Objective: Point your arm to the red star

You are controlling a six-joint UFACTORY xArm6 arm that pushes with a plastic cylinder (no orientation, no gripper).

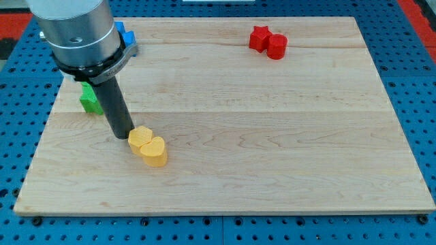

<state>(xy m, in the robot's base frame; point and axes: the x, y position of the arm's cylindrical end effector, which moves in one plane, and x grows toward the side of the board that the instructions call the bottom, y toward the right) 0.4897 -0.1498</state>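
Observation:
The red star [258,37] lies near the view's top right on the wooden board [272,136], touching a red cylinder [276,46] on its right. My tip [122,135] rests on the board at the view's left, far from the red star. It stands right beside the left edge of a yellow hexagon [140,139], which touches a yellow heart [154,151].
A green block [89,99] lies just left of the rod, partly hidden by it. A blue block [125,34] peeks out behind the arm's body at the top left. A blue pegboard [409,41] surrounds the board.

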